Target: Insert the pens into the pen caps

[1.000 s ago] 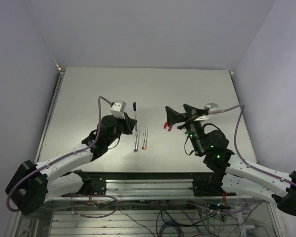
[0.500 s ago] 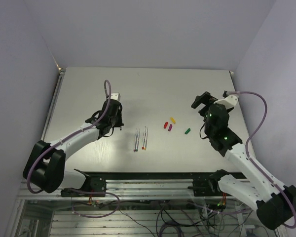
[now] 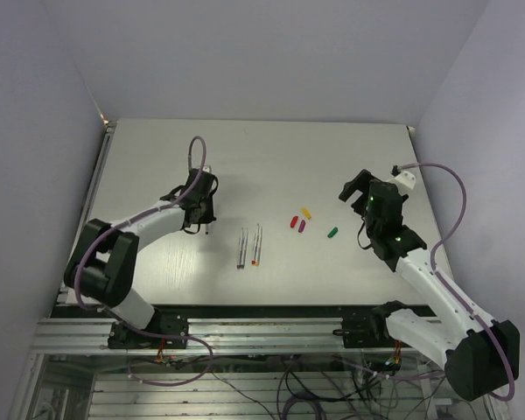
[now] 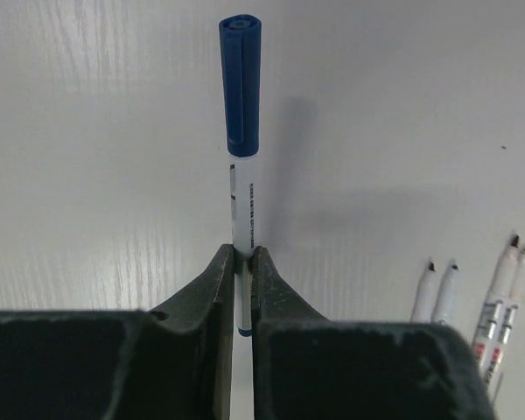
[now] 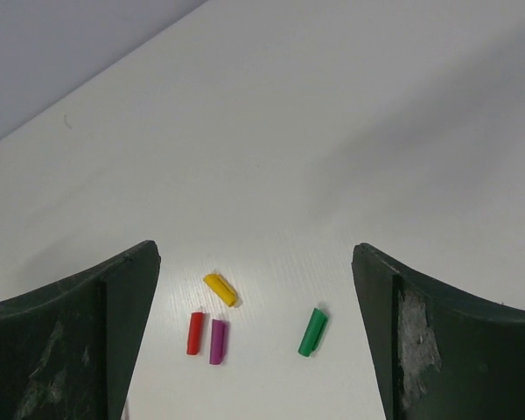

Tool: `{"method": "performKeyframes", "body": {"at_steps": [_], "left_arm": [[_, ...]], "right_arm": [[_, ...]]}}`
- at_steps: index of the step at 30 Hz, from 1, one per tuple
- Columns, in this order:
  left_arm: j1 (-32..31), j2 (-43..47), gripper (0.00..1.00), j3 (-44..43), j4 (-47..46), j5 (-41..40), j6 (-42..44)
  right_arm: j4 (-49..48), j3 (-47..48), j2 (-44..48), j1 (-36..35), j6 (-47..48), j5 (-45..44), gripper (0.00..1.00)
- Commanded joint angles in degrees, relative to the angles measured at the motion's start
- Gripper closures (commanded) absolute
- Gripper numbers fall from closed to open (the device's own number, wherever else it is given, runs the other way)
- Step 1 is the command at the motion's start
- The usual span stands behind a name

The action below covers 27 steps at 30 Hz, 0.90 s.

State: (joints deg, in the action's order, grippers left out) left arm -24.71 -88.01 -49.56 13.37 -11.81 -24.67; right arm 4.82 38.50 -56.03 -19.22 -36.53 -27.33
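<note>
My left gripper [image 3: 200,213] [image 4: 241,254] is shut on the rear end of a white pen [image 4: 244,210]. A blue pen cap [image 4: 241,83] sits on that pen's far end, low over the table. Several uncapped pens lie side by side [image 3: 242,248] [image 3: 257,244], at the lower right in the left wrist view [image 4: 435,291] [image 4: 500,296]. Loose pen caps lie right of them: yellow [image 3: 305,212] [image 5: 220,290], red [image 3: 293,221] [image 5: 195,332], purple [image 3: 302,226] [image 5: 217,341], green [image 3: 332,233] [image 5: 312,332]. My right gripper [image 3: 357,186] [image 5: 254,254] hangs open above and to the right of the caps.
The white table [image 3: 271,157] ends at a metal rail [image 3: 262,315] along the near edge. Walls close in on the left, the right and at the back.
Both arms drew apart from the table's middle. The left one carried the blue-capped pen to the left. The right one swung back to the right, leaving the loose caps on the table.
</note>
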Motion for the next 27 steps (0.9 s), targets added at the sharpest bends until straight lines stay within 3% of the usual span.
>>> {"method": "performKeyframes", "body": {"at_steps": [1, 6, 10, 12, 14, 23, 27], "left_arm": [[1.66, -4.49, 0.83, -3.77, -1.82, -0.72, 1.42], [2.85, -8.88, 0.78, -6.50, -2.71, 0.20, 1.08], [3.00, -10.77, 0.55, -7.91, -2.80, 0.35, 1.12], [3.09, -11.18, 0.51, -8.16, -3.08, 0.28, 1.35], [3.17, -11.35, 0.40, -8.34, -3.48, 0.43, 1.52], [2.75, -3.40, 0.38, -7.19, -2.27, 1.81, 0.83], [-3.41, 1.74, 0.41, -3.77, -2.17, 0.29, 0.13]], "right_arm": [[0.75, -1.54, 3.51, 0.27, 1.02, -0.08, 0.09], [2.55, -1.77, 4.27, 0.24, 1.71, -0.16, 0.09], [2.82, -2.09, 4.44, 0.24, 1.80, 0.04, 0.09], [2.83, -2.19, 4.42, 0.24, 1.88, 0.15, 0.09], [2.67, -2.22, 4.25, 0.25, 2.11, 0.41, 0.09], [4.61, -1.69, 3.93, 0.27, 2.74, -1.49, 0.10], [5.49, -3.04, 4.73, 0.32, 2.47, -2.88, 0.16]]}}
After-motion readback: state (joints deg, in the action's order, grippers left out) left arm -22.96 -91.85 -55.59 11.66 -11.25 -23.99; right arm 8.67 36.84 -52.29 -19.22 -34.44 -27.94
